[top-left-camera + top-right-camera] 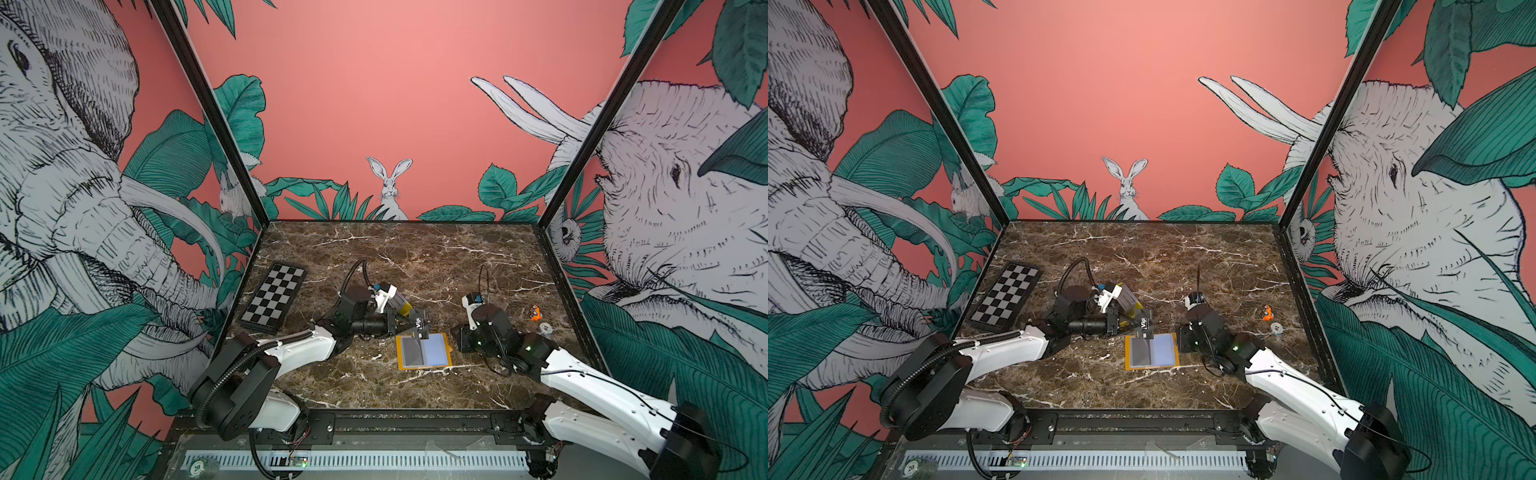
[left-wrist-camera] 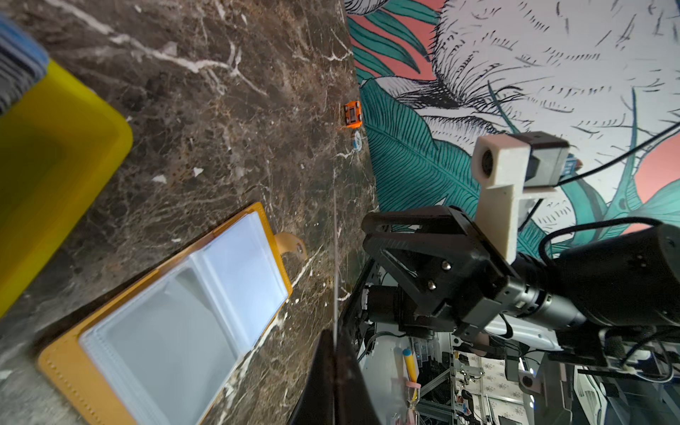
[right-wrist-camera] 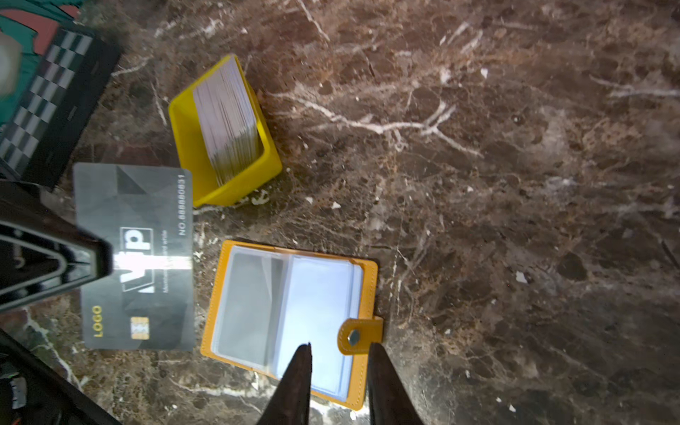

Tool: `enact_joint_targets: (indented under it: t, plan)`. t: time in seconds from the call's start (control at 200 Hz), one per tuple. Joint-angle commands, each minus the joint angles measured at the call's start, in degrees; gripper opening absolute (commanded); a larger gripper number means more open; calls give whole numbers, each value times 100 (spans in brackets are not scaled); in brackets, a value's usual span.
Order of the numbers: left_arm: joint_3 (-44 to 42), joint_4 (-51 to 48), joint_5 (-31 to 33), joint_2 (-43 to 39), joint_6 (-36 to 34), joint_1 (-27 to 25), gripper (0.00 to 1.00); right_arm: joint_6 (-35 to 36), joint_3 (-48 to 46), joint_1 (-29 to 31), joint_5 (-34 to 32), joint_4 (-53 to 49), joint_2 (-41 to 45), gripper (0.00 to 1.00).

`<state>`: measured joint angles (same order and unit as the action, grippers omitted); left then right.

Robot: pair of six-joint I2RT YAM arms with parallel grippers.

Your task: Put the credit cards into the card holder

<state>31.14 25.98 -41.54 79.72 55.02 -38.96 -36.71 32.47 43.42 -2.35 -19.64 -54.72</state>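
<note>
**Card poised over the holder**

My left tool (image 3: 105, 257) grips one card (image 3: 136, 257) by a long edge, well above the open holder (image 3: 369, 287), which lies flat on the desk (image 3: 478, 220). My right tool (image 3: 339, 346) hangs narrowly parted and empty over the holder's tab side. The stack (image 3: 228, 117) waits in the tray (image 3: 184, 147). This looks like the insertion step. I should aim the card's free edge at a sleeve mouth, enter at a shallow angle, and press the cover down with my right tool so the holder cannot slide.
</note>
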Motion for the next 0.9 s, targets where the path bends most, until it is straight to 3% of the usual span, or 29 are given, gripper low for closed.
enact_joint_targets:
  t: [0.0, 0.54, 0.895]
  plan:
    - [-169, 221, 8, 54, -20, -83, 3, -30, -162, 69, 227, 19, 134, 27]
    - [-408, -213, 489, 22, -320, -261, 3, -668, -478, 616, -340, -23, -412, 24]
    - [-285, -242, 488, 309, -162, -269, 2, -782, -581, 633, -155, 293, -867, 20]
